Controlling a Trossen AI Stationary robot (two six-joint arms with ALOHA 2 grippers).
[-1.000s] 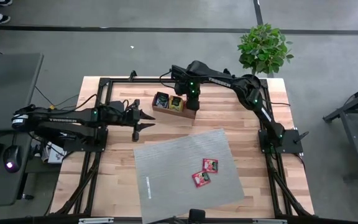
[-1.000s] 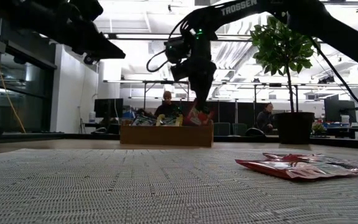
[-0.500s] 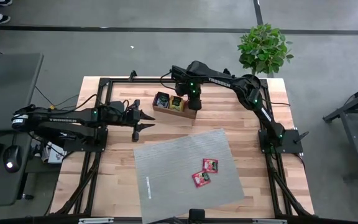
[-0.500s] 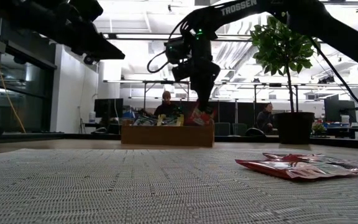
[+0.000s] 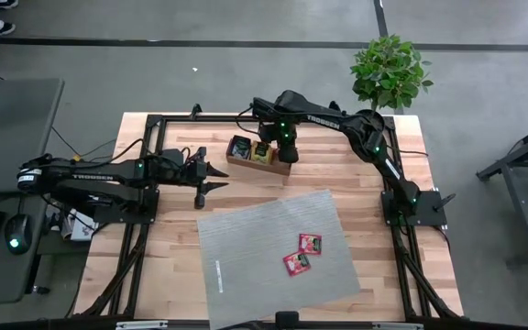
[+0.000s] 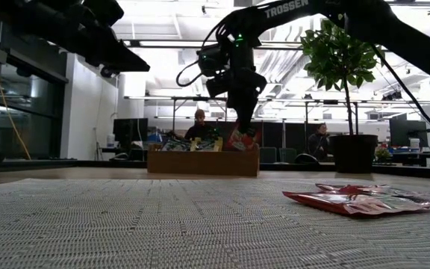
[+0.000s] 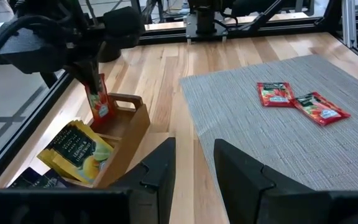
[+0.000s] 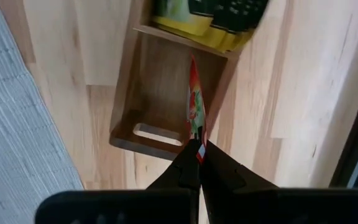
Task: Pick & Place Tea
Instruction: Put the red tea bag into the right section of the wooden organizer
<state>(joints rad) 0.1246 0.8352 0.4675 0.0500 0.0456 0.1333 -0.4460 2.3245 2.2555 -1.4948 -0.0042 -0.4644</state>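
The right gripper (image 8: 196, 155), clenched on a red sachet (image 8: 194, 109), hangs it edge-down over the tray's (image 8: 143, 134) empty end compartment. Lowering before release should land it inside. Two sachets (image 5: 302, 254) wait on the mat (image 5: 246, 247); the left gripper (image 5: 211, 177) idles half-open.

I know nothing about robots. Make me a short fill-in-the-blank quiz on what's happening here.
1. The right gripper holds a ___ tea sachet over the wooden tray.
2. The compartment under that sachet is ___.
3. ___ red sachets lie on the grey mat.
4. The left gripper holds ___.

Missing words: red; empty; two; nothing
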